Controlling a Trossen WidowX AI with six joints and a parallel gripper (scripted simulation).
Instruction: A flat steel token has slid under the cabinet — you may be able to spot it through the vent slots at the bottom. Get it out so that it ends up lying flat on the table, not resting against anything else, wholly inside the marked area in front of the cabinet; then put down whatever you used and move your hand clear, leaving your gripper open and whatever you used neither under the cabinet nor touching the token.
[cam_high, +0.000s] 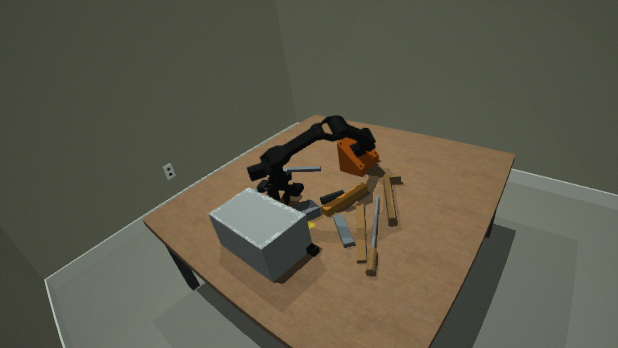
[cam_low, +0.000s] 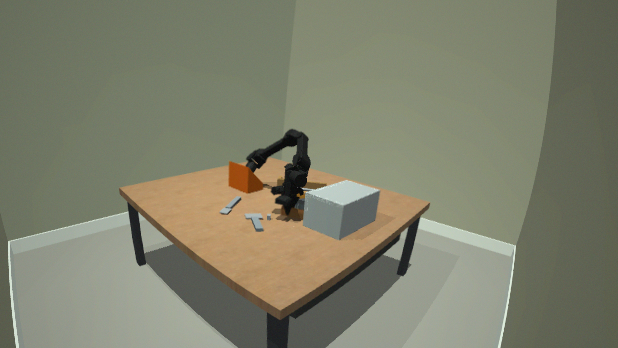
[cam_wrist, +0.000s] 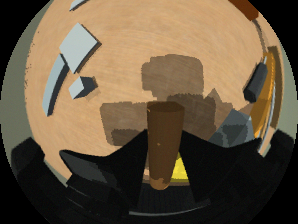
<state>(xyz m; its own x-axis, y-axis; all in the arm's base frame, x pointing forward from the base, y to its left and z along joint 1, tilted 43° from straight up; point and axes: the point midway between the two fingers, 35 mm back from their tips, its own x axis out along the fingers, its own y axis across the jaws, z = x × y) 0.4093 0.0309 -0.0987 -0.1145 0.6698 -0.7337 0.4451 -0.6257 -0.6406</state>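
Note:
The pale grey cabinet (cam_high: 257, 217) (cam_low: 340, 207) stands on the wooden table (cam_high: 425, 280) (cam_low: 210, 235). My gripper (cam_high: 281, 198) (cam_low: 287, 209) (cam_wrist: 161, 132) is over the table beside the cabinet, pointing down. It is shut on a brown, round wooden piece, seen end-on between the fingers in the wrist view; the rest of this piece is hidden. A yellow patch (cam_high: 311, 225) (cam_wrist: 179, 169) shows by the cabinet, probably part of the marked area; the rest is hidden. The steel token and the vent slots cannot be made out in any view.
A grey T-shaped piece (cam_low: 255, 220) (cam_wrist: 79, 47) and small grey block (cam_low: 269, 217) (cam_wrist: 82, 88) lie near the gripper. A grey wedge (cam_high: 309, 209) (cam_wrist: 235, 131), dark cylinder (cam_high: 332, 196) (cam_wrist: 255, 83), orange-brown bar (cam_high: 345, 200) and wooden-handled rod (cam_high: 375, 235) lie on the other side.

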